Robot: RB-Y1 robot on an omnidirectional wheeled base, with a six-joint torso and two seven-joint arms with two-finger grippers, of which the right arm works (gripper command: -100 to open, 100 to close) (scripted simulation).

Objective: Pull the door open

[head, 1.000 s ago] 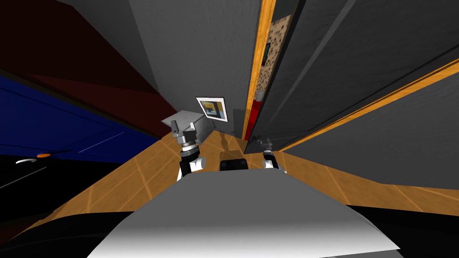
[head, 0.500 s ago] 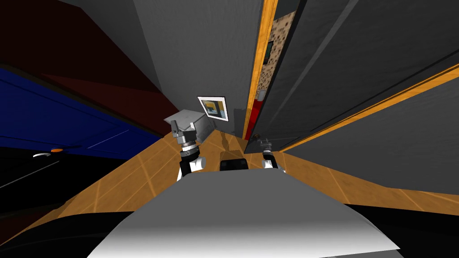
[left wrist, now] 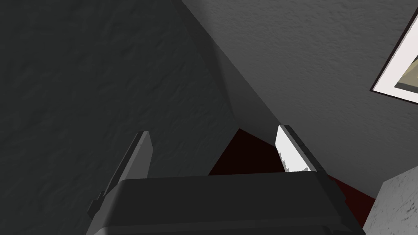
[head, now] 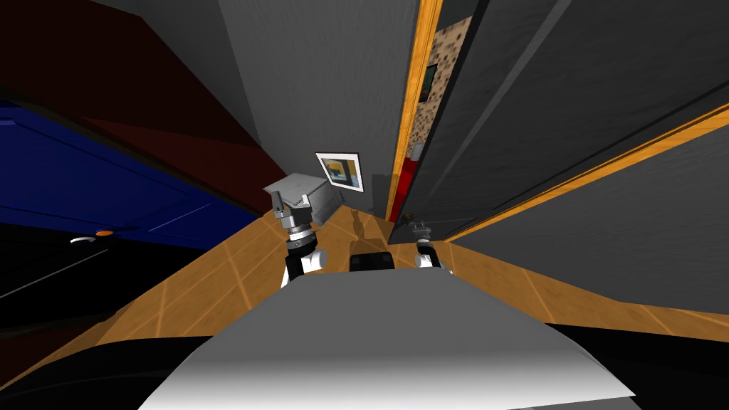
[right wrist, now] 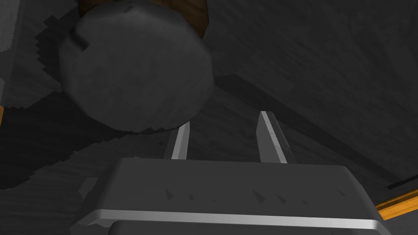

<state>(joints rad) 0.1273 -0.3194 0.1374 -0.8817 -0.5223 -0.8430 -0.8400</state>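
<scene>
Right gripper (right wrist: 223,138) is right up against the door. Its 2 fingers (right wrist: 271,136) are a bit apart, narrower than a full spread, with dark grey panel showing between them. The round dark knob (right wrist: 134,69) sits just off to one side, and its edge overlaps the tip of the other finger. So the gripper's beside the knob, not clamped around it.

In the head view that gripper is tiny, just right of centre, at the low edge of the dark grey door (head: 541,107) that takes up the upper right of the frame. Door's ajar: a narrow gap along the orange frame (head: 415,107), top centre, shows speckled wall and a red strip.

Left gripper (head: 290,208) is a little left of centre, well apart from the door, fingers spread wide. Just beside it is a light grey box (head: 317,196), with a framed picture (head: 340,172) on the grey wall behind. Blue panel (head: 85,185) is at far left.
</scene>
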